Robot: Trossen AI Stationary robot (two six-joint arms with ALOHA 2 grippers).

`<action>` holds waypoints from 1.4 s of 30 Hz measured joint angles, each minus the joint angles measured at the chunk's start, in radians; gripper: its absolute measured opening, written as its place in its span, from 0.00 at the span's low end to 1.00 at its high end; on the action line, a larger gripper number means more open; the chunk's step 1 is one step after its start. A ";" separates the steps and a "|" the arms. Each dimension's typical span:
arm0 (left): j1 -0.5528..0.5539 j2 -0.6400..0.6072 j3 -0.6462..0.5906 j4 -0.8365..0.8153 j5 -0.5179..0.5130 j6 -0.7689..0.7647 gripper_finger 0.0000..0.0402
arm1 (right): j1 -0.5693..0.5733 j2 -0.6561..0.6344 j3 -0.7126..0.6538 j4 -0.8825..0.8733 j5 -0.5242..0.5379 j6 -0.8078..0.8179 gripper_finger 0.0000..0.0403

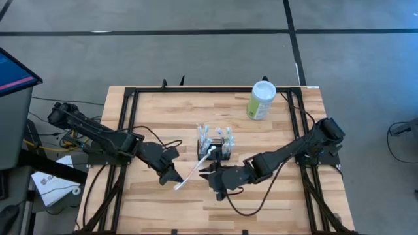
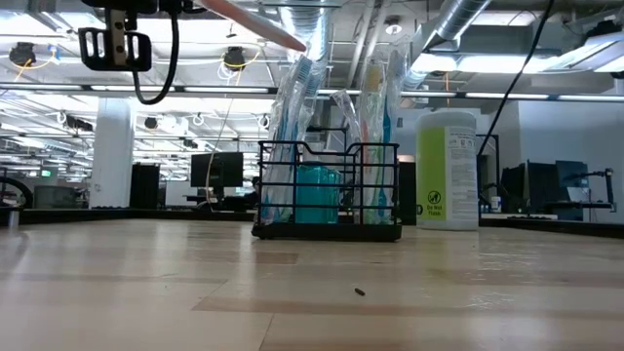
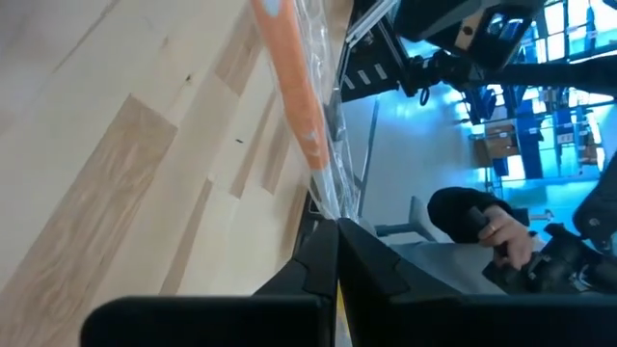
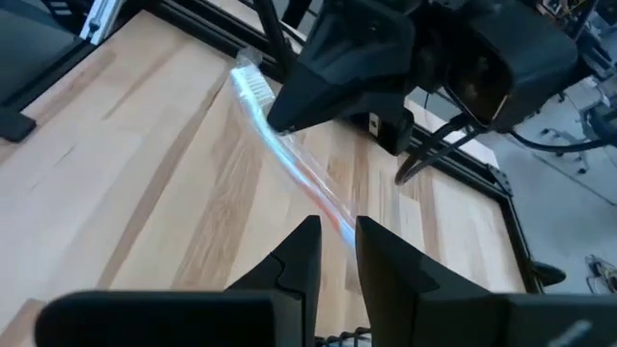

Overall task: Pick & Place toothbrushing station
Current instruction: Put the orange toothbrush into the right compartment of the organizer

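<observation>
My left gripper (image 1: 175, 179) (image 3: 337, 231) is shut on a clear-wrapped toothbrush (image 1: 194, 168) with an orange handle (image 3: 289, 87), held above the table's middle. The handle slants toward the toothbrushing station (image 1: 215, 149) (image 2: 327, 195), a black wire caddy with several wrapped brushes standing in it. The station rests by its base on the table. My right gripper (image 1: 208, 173) (image 4: 335, 241) hovers just right of the brush, its fingers a narrow gap apart and pointing at the brush's middle. In the low view the handle's end (image 2: 300, 44) hangs free. My left gripper pinches the wrapped toothbrush between its two shut fingers, near the bristle end (image 4: 249, 77), which pokes out just past them. The wrap runs in between the fingertips (image 3: 328, 207). The brush is lifted clear of the table and slants away from the gripper, handle outward.
A pale-green canister (image 1: 262, 101) (image 2: 447, 171) with a white lid stands at the table's far right. Bare wooden tabletop (image 1: 150, 111) lies to the left and near side. A person's hand (image 3: 501, 236) shows beyond the table.
</observation>
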 joint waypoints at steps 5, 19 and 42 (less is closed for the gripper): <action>0.000 0.000 0.000 0.048 0.000 -0.003 0.00 | 0.002 0.014 0.001 0.012 0.009 -0.014 0.21; 0.006 0.000 0.000 0.118 -0.001 -0.003 0.00 | 0.004 0.062 0.035 0.093 0.091 -0.164 0.51; 0.004 0.000 -0.018 0.172 -0.049 0.057 0.01 | 0.032 0.214 0.255 -0.064 0.143 -0.167 0.04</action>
